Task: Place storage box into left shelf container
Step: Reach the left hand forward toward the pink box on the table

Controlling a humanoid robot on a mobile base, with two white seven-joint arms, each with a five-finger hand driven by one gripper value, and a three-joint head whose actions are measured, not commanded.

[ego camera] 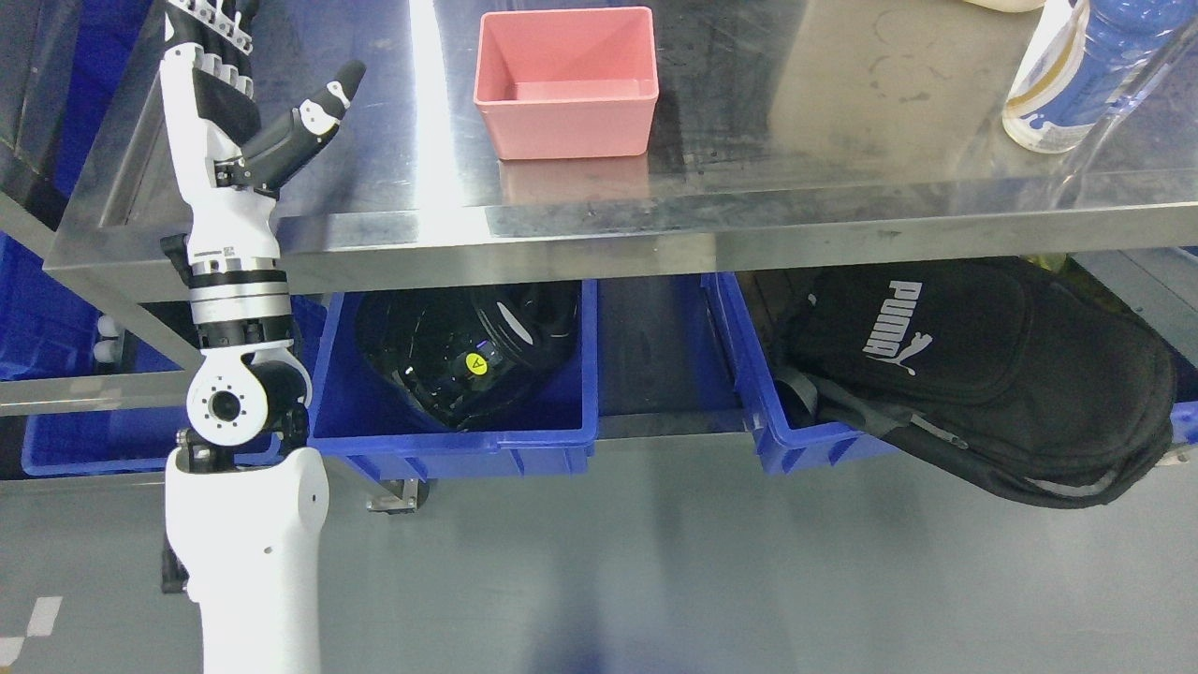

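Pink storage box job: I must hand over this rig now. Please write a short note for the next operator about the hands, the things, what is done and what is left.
Left hand: raised over the left end of the steel table, fingers spread, holding nothing.
Right hand: not in view.
Pink storage box: upright and empty on the table top, apart from the hand.
Left blue shelf container: under the table, already holding a black object.
Done: nothing visible; box not grasped.
Left: grasp the box and place it into the left container.
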